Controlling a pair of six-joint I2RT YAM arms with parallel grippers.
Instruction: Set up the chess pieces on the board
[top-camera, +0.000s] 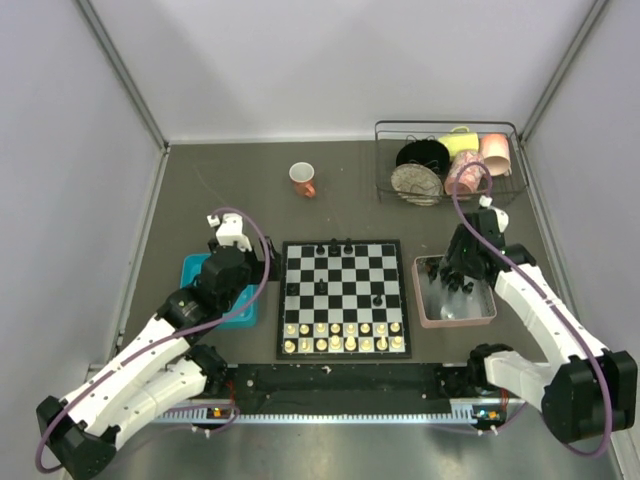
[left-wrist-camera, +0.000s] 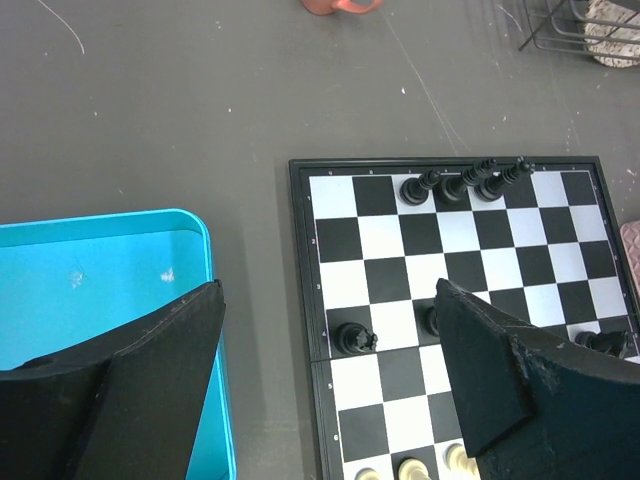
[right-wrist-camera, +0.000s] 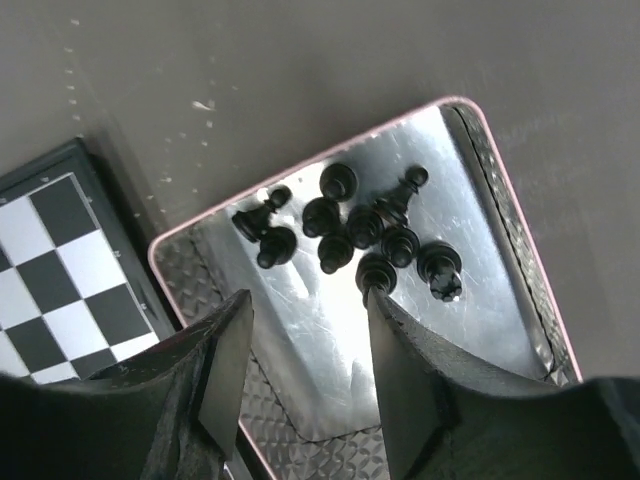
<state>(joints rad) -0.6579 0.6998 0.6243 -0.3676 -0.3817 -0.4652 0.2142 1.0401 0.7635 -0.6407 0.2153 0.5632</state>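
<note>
The board (top-camera: 342, 262) lies mid-table, with three black chess pieces (top-camera: 334, 245) on its far row and three more nearer the middle. In the left wrist view a black piece (left-wrist-camera: 352, 339) stands on the board's (left-wrist-camera: 385, 235) left file, between the tips of my open, empty left gripper (left-wrist-camera: 330, 300), which hovers above it. That gripper (top-camera: 240, 265) sits by the board's left edge. My right gripper (top-camera: 455, 272) is open over the pink tray (right-wrist-camera: 500, 215), where several black pieces (right-wrist-camera: 345, 232) lie. The right gripper (right-wrist-camera: 308, 300) holds nothing; its right fingertip (right-wrist-camera: 385, 310) is next to one piece.
A teal tray (top-camera: 197, 270) lies left of the board, under the left arm. Cream-white pieces (top-camera: 345, 335) fill the board's two near rows. A red mug (top-camera: 302, 179) stands at the back. A wire dish rack (top-camera: 445, 165) with cups and plates is at the back right.
</note>
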